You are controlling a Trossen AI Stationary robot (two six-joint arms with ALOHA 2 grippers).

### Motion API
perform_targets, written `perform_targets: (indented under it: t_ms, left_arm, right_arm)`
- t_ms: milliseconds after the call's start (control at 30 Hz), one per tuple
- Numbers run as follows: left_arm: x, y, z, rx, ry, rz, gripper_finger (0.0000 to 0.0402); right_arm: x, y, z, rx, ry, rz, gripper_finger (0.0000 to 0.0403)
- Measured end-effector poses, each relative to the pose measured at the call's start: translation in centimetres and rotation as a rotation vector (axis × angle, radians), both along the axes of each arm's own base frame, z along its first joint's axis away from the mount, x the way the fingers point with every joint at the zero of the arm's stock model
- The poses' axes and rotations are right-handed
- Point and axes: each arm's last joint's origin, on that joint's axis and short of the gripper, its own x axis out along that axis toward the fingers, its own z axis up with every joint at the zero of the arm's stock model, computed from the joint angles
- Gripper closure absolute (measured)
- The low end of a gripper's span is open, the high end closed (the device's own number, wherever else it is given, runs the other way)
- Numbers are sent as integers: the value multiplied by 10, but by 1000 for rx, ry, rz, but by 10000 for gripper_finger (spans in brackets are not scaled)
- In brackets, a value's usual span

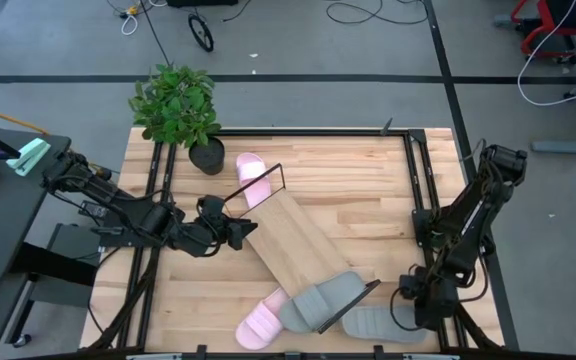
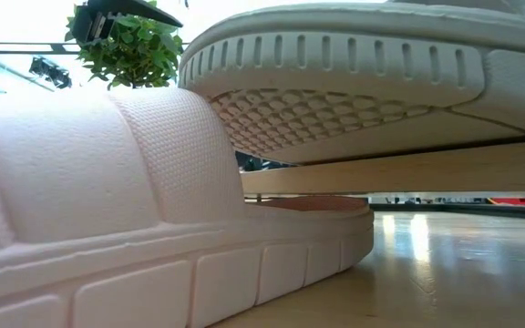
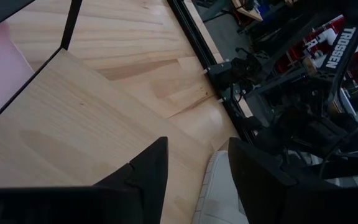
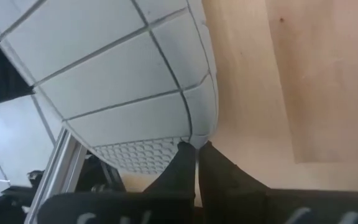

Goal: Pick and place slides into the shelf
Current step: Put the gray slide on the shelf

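Observation:
The shelf (image 1: 303, 245) lies slantwise across the middle of the table. One grey slide (image 1: 323, 298) rests on its near end; in the low view (image 2: 363, 82) its sole overhangs the board (image 2: 408, 171). A second grey slide (image 1: 378, 323) lies near the front edge with my right gripper (image 1: 414, 303) shut on its right end. One pink slide (image 1: 252, 178) lies by the shelf's far wire frame. The other pink slide (image 1: 263, 322) lies at the front and fills the low view (image 2: 108, 219). My left gripper (image 1: 244, 230) is open and empty at the shelf's left edge. My right gripper pinches the rim of the second grey slide's sole at its right end (image 4: 194, 138) between its two fingertips (image 4: 180, 155). Only the fingertips are on it. The patterned underside of the sole (image 4: 138, 155) shows beside them, so this end is tipped up off the table.
A potted plant (image 1: 180, 112) stands at the far left of the table, also in the low view (image 2: 126, 46). Dark metal rails (image 1: 415, 180) run along the table's sides. Bare wood (image 1: 358, 190) lies to the far right of the shelf.

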Motion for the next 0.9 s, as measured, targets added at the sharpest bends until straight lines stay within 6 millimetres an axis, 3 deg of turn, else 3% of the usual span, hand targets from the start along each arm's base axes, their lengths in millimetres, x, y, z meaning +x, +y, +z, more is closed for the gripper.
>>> perform_targets:
  t_ms: [367, 900]
  left_arm:
    - [0, 0, 0, 2, 1, 0, 225]
    - [0, 1, 0, 26, 2, 10, 227]
  right_arm:
    - [-19, -20, 27, 45, 45, 15, 401]
    - [-22, -26, 108, 101, 7, 76, 403]
